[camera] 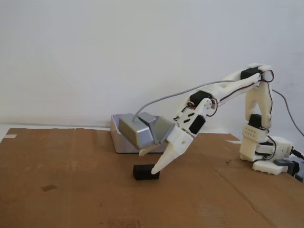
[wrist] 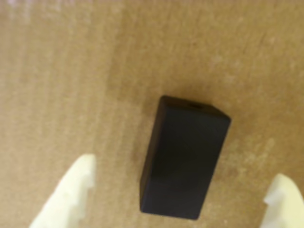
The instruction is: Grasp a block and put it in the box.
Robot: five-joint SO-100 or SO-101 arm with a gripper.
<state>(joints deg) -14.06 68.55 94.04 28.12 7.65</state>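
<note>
The block [wrist: 183,161] is small, matte black and rectangular, and it lies on brown cardboard in the wrist view. My gripper [wrist: 178,199] is open, with one white fingertip [wrist: 71,194] to the block's left and the other to its right, both clear of it. In the fixed view the gripper [camera: 150,160] points down at the block [camera: 145,173], its lower finger tip reaching the block's right end. The box [camera: 116,137], a pale lavender-grey tray, sits just behind, partly hidden by the silver wrist camera housing.
A brown cardboard sheet [camera: 71,180] covers the table, with a small dark patch [camera: 50,188] at the left. The arm's white base [camera: 259,152] stands at the right with cables [camera: 289,118] behind it. A white wall closes the back.
</note>
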